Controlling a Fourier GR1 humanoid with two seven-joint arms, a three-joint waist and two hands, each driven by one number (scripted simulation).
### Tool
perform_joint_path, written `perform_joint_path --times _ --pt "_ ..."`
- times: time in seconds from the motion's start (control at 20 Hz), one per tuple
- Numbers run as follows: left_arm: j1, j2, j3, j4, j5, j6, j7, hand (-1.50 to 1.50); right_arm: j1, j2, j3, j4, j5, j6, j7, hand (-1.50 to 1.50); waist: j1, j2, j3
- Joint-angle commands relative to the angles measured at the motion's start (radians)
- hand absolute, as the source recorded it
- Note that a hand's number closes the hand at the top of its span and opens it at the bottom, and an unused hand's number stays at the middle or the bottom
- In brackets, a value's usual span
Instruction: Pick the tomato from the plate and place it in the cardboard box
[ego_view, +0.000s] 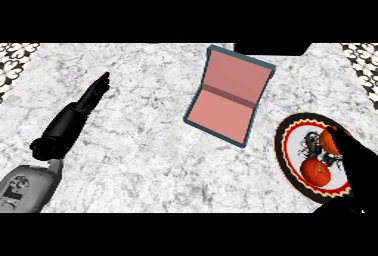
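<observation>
**Desk:** What do you have on the head view?

**Operator:** I see a marbled grey counter (148, 150). The plate (289, 131) sits at about four o'clock from the centre of the view, with a dark rim and a red-and-white patterned face. The tomato (318, 174) lies on the plate's lower part, red-orange and round.

**Desk:** And the right hand?

**Operator:** My right hand (358, 160) comes in at the four o'clock edge and lies over the plate's right side. It shows as a black shape, so I cannot tell whether its fingers are spread or curled. There is an orange patch (330, 142) against it, just above the tomato; I cannot tell what that is. I also cannot tell if the hand touches the tomato.

**Desk:** Where is the cardboard box?

**Operator:** The cardboard box (230, 95) lies at about one o'clock from centre, near the plate but apart from it. It has a teal rim and a pink inside, with a crease across the middle.

**Desk:** Left side?

**Operator:** My left hand (87, 100) rests at nine o'clock, fingers straight and together, pointing toward twelve, holding nothing. It is well apart from the box and plate.
</observation>
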Motion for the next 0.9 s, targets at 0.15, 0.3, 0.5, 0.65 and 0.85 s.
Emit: perform_joint_path --times 0.15,0.3,0.5,0.65,0.85 --pt "0.000 -0.014 0.017 -0.007 -0.022 -0.010 0.025 0.00 -0.069 0.112 0.091 0.075 0.133 0.072 0.187 -1.50 -0.020 -0.005 0.001" --pt "-0.031 -0.035 0.025 0.026 -0.046 -0.009 0.022 0.00 -0.055 0.155 0.082 0.131 0.175 0.041 0.130 -1.50 -0.028 -0.004 0.001" --pt "0.000 -0.039 0.036 -0.016 -0.060 -0.006 0.019 0.00 -0.136 0.166 0.008 0.236 0.137 0.118 0.094 -1.50 -0.019 -0.003 0.001" --pt "0.023 -0.032 0.047 -0.076 -0.047 -0.012 0.068 0.00 -0.064 0.201 0.067 0.291 0.226 0.057 0.065 -1.50 -0.017 -0.005 0.002" --pt "0.017 -0.043 0.074 -0.023 -0.041 -0.060 0.020 0.00 -0.066 0.194 -0.023 0.348 0.212 0.092 -0.007 -1.50 -0.023 -0.005 0.001"
